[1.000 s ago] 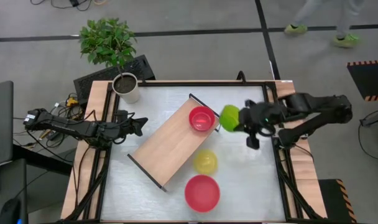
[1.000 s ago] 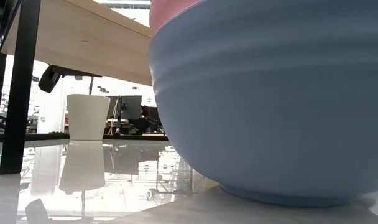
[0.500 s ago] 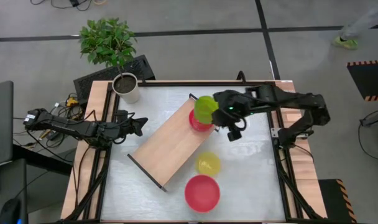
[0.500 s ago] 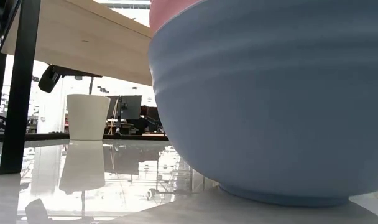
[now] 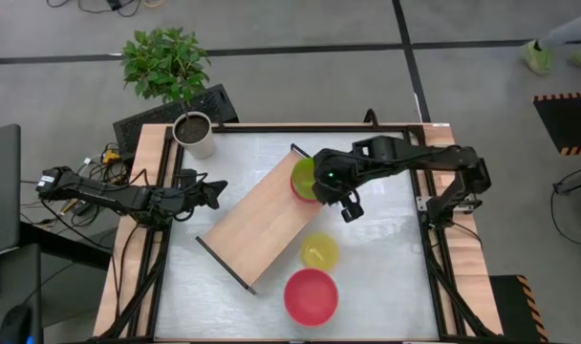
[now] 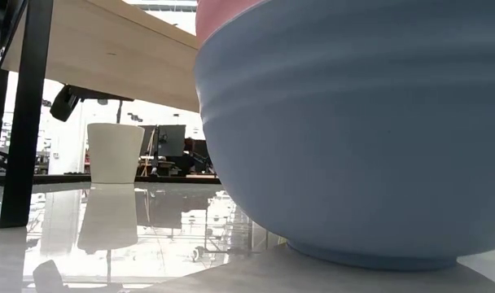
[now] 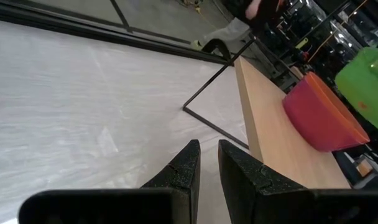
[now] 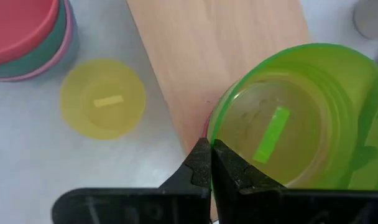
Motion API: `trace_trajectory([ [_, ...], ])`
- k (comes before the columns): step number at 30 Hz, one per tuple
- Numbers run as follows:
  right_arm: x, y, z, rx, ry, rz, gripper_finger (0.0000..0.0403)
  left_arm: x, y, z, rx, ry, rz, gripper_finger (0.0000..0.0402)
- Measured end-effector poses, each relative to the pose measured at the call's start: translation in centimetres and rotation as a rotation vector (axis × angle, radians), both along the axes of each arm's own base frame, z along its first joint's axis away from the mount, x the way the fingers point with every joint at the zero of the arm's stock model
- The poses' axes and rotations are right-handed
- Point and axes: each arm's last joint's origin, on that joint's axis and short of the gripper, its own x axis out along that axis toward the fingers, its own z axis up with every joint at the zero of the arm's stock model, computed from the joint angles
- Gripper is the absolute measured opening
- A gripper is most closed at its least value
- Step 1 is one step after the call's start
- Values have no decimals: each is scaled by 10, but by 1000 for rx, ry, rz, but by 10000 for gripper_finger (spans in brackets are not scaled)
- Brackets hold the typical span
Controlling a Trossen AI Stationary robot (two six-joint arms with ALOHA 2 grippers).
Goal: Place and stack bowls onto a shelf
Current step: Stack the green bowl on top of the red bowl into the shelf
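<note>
My right gripper (image 5: 327, 178) is shut on a small yellow-green bowl (image 5: 304, 176), (image 8: 295, 118), which hangs over the small red bowl (image 5: 311, 191), (image 7: 319, 115) standing at the far end of the wooden shelf (image 5: 257, 218). Whether the two bowls touch, I cannot tell. A small yellow bowl (image 5: 318, 251), (image 8: 102, 99) sits on the table beside the shelf. A stack of larger bowls with red on top (image 5: 311, 295), (image 8: 24, 31) stands near the near edge; its blue bottom bowl (image 6: 353, 130) fills the low view. My left gripper (image 5: 214, 189), (image 7: 209, 162) waits, open, at the table's left side. My right gripper pinches the yellow-green bowl's rim (image 8: 219, 138), one finger (image 8: 200, 163) outside the wall and the other (image 8: 229, 165) inside. It comes from the table's right side. The bowl is lifted and tilted, its opening turned toward the wrist camera.
A white plant pot with soil (image 5: 195, 134), (image 6: 115, 152) stands at the far left corner. The shelf lies slantwise across the table's middle, with black frames at both short ends (image 5: 300, 153). Bare table shows to the right of the shelf (image 5: 391, 248).
My right gripper has carried the yellow-green bowl from the table's right side leftward, from beside the shelf's far end to over the small red bowl on it. It has stayed shut on the rim. The small yellow bowl has shifted slightly; the other bowls and my left arm have kept still.
</note>
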Motion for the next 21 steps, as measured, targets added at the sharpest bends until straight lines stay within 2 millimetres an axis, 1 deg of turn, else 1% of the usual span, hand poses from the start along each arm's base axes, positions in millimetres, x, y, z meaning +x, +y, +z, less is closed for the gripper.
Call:
trace_trajectory([
  [3,0,-3,0,-4,-1,-5,25,0,0,0,0,4,0,43],
  [9,0,-10,0,-9,0,-32,53,0,0,0,1,5,0,43],
  [21,0,-23,1,1,-14,-91,69,0,0,0,1,5,1,43],
])
